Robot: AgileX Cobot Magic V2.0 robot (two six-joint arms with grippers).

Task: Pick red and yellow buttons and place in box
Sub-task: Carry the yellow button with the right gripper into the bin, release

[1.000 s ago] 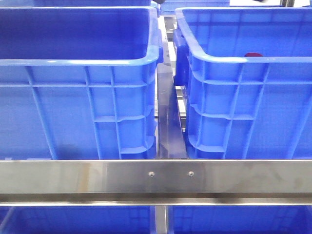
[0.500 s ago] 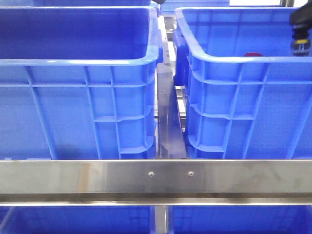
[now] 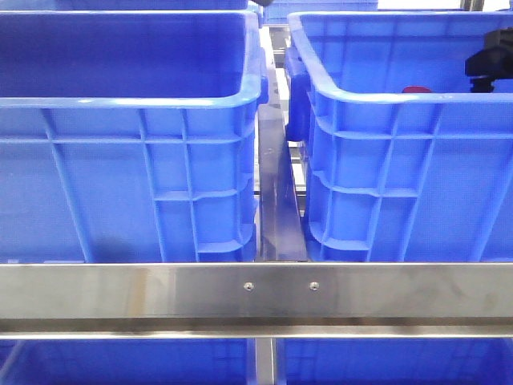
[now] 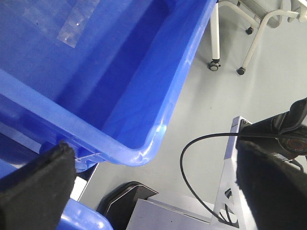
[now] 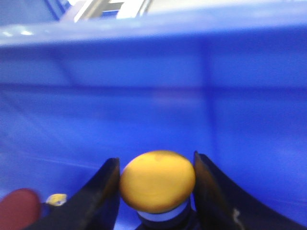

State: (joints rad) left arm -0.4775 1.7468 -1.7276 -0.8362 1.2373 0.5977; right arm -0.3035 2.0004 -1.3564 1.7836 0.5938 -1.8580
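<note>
Two alike deep blue crates stand side by side, the left crate [image 3: 128, 104] and the right crate [image 3: 361, 100]. My right gripper [image 5: 156, 162] is inside the right crate and is shut on the yellow button [image 5: 157, 181], one finger on each side of it. In the front view only a dark part of the right arm [image 3: 490, 60] shows above that crate's rim. The red button [image 3: 417, 90] lies in the right crate; it also shows in the right wrist view [image 5: 19, 211], beside the fingers. My left gripper [image 4: 156, 191] is open and empty, outside a crate's corner [image 4: 144, 153].
A steel rail [image 3: 256, 293] crosses in front of both crates, with a dark divider [image 3: 276, 200] between them. A small yellow piece [image 5: 56, 199] lies near the red button. The left wrist view shows grey floor, chair casters [image 4: 213, 66], a black cable [image 4: 192, 148] and a metal frame.
The right arm has come into the front view at the upper right, over the right crate, and shifted slightly down and left. The crates and the red button have not moved.
</note>
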